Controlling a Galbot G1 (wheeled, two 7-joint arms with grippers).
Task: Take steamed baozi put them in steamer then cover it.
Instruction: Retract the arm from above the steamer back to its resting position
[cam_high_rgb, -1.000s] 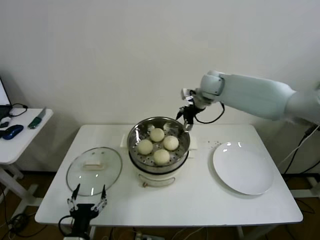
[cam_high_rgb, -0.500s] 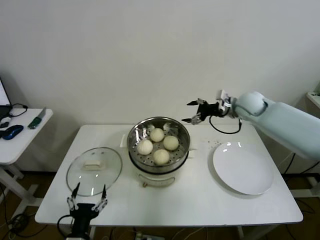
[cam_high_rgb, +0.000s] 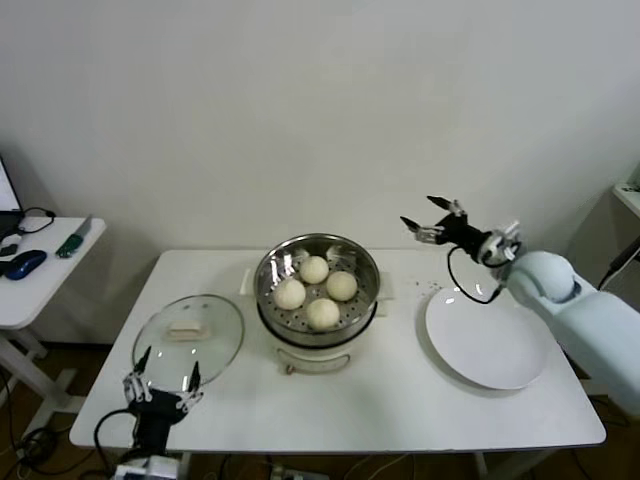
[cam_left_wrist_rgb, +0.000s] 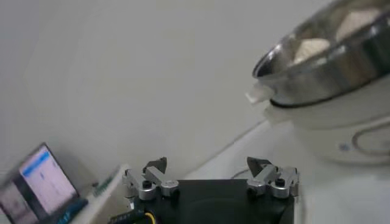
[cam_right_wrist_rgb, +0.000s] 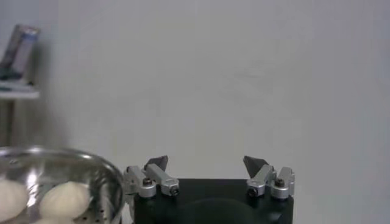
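Four cream-white baozi (cam_high_rgb: 316, 289) lie on the perforated tray inside the round steel steamer (cam_high_rgb: 268, 292) on its white base, at the table's middle. The steamer is uncovered. My right gripper (cam_high_rgb: 426, 219) is open and empty in the air, to the right of the steamer and above the table's back edge. My left gripper (cam_high_rgb: 162, 372) is open and empty at the table's front left edge, just in front of the glass lid (cam_high_rgb: 188, 340). The steamer also shows in the left wrist view (cam_left_wrist_rgb: 323, 58) and in the right wrist view (cam_right_wrist_rgb: 55, 176) with baozi (cam_right_wrist_rgb: 64, 199) inside.
A white plate (cam_high_rgb: 486, 335) lies bare on the right of the table. The flat glass lid lies on the table left of the steamer. A side table (cam_high_rgb: 30, 270) with small items stands at the far left. A wall is close behind the table.
My right arm has swung away from the steamer's rim to the right and drawn back, its gripper open. My left gripper has risen a little toward the lid.
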